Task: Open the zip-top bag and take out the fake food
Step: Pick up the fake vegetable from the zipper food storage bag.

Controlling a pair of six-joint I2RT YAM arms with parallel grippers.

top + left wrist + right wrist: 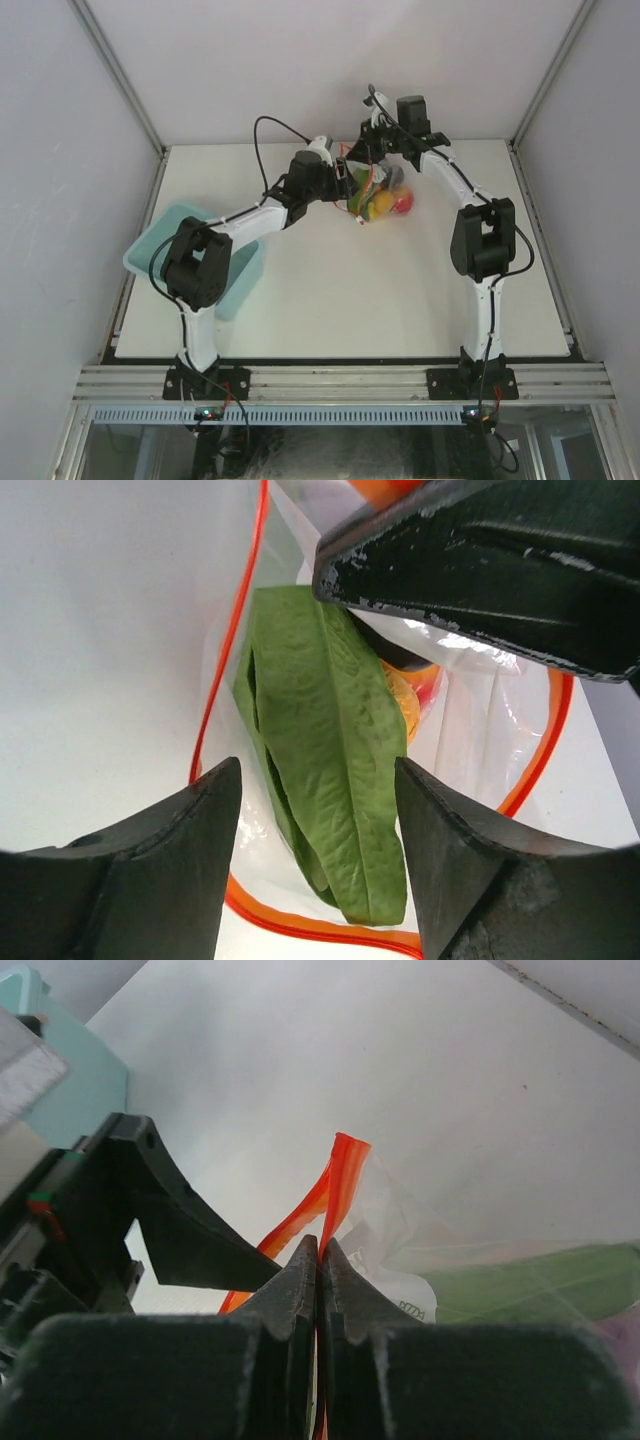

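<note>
Bag: the bag (pixel 383 197) is near the table's (pixel 330 300) far edge, about midway along it, between the 2 arms; its mouth is open.
Right tool: the right tool (pixel 319 1248) is clenched on the bag's red-orange strip (pixel 340 1175), pinching 1 lip of the mouth.
Left tool: the left tool (pixel 318 772) is spread and grips nothing — its fingers sit at the mouth.
Food: the food (pixel 392 204) is inside the bag; a long green leaf (pixel 335 780) lies nearest the opening.
Key relation: the leaf lies straight ahead of the left tool. Its long axis runs along the tool's reach into the bag, and its near end lines up with the gap between the fingers. The left arm is the free one and the nearer.
Next move, judged: push in a little, close across the leaf's width, draw back out.
Views: only the left wrist view looks into the mouth; only the right wrist view shows the pinch on the strip; only the top view places the bin (pixel 165 240) at the left edge, well apart.
</note>
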